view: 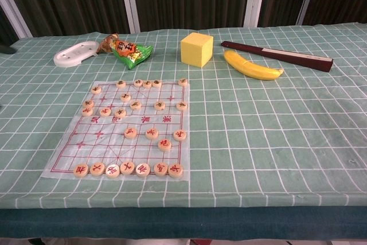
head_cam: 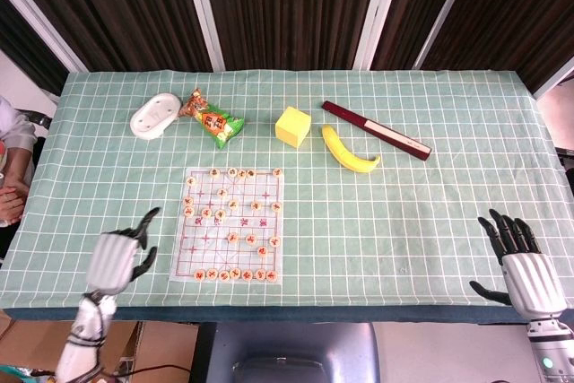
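Observation:
A translucent chess sheet point(head_cam: 204, 239) point(view: 69, 153) lies on the green checked cloth with several round wooden pieces point(head_cam: 235, 274) point(view: 127, 168) on it. My left hand point(head_cam: 115, 259) hovers at the table's front left, off the sheet, fingers spread and empty; the chest view shows only its dark fingertips at the left edge. My right hand point(head_cam: 522, 266) rests at the front right corner, fingers spread, holding nothing, far from every object.
Along the back lie a white tray point(head_cam: 154, 116) point(view: 75, 53), a snack packet point(head_cam: 212, 119) point(view: 127, 49), a yellow cube point(head_cam: 292, 126) point(view: 196, 49), a banana point(head_cam: 348, 151) point(view: 252, 66) and a dark red stick point(head_cam: 375, 129) point(view: 277, 55). A person's arm point(head_cam: 11, 187) shows at the left edge.

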`<action>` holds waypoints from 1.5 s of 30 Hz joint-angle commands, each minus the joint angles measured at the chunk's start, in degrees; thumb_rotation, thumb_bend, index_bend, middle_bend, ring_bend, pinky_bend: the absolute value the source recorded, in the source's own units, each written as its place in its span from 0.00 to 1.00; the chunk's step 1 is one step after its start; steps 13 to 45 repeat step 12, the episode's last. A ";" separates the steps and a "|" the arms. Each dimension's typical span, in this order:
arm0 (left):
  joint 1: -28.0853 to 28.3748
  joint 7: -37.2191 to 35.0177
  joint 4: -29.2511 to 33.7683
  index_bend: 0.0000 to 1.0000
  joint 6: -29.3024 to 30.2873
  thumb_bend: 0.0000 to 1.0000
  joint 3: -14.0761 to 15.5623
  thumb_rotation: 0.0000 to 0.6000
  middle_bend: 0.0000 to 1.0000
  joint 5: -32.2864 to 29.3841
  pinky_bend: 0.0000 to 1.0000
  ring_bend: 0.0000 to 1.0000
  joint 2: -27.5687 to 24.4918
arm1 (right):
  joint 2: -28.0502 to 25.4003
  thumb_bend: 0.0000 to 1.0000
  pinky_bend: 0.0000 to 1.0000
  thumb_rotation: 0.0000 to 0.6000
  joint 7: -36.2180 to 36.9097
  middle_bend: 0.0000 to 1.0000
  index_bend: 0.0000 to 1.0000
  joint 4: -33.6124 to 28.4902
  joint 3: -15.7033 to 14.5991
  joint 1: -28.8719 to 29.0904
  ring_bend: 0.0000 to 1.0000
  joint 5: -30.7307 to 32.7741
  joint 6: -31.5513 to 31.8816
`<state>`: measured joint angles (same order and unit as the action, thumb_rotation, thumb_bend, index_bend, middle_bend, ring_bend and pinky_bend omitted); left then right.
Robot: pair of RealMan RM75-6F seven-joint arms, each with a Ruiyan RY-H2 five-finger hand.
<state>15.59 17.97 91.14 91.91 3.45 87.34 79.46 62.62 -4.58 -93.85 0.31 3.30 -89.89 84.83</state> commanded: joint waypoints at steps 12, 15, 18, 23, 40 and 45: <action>-11.31 -17.06 -3.90 0.00 8.18 0.40 7.58 1.00 0.02 9.70 0.15 0.02 -11.66 | 0.97 0.15 0.00 1.00 -0.73 0.00 0.00 0.29 -0.77 -0.95 0.00 -2.79 2.38; -11.31 -17.06 -3.90 0.00 8.18 0.40 7.58 1.00 0.02 9.70 0.15 0.02 -11.66 | 0.97 0.15 0.00 1.00 -0.73 0.00 0.00 0.29 -0.77 -0.95 0.00 -2.79 2.38; -11.31 -17.06 -3.90 0.00 8.18 0.40 7.58 1.00 0.02 9.70 0.15 0.02 -11.66 | 0.97 0.15 0.00 1.00 -0.73 0.00 0.00 0.29 -0.77 -0.95 0.00 -2.79 2.38; -11.31 -17.06 -3.90 0.00 8.18 0.40 7.58 1.00 0.02 9.70 0.15 0.02 -11.66 | 0.97 0.15 0.00 1.00 -0.73 0.00 0.00 0.29 -0.77 -0.95 0.00 -2.79 2.38; -11.31 -17.06 -3.90 0.00 8.18 0.40 7.58 1.00 0.02 9.70 0.15 0.02 -11.66 | 0.97 0.15 0.00 1.00 -0.73 0.00 0.00 0.29 -0.77 -0.95 0.00 -2.79 2.38; -11.31 -17.06 -3.90 0.00 8.18 0.40 7.58 1.00 0.02 9.70 0.15 0.02 -11.66 | 0.97 0.15 0.00 1.00 -0.73 0.00 0.00 0.29 -0.77 -0.95 0.00 -2.79 2.38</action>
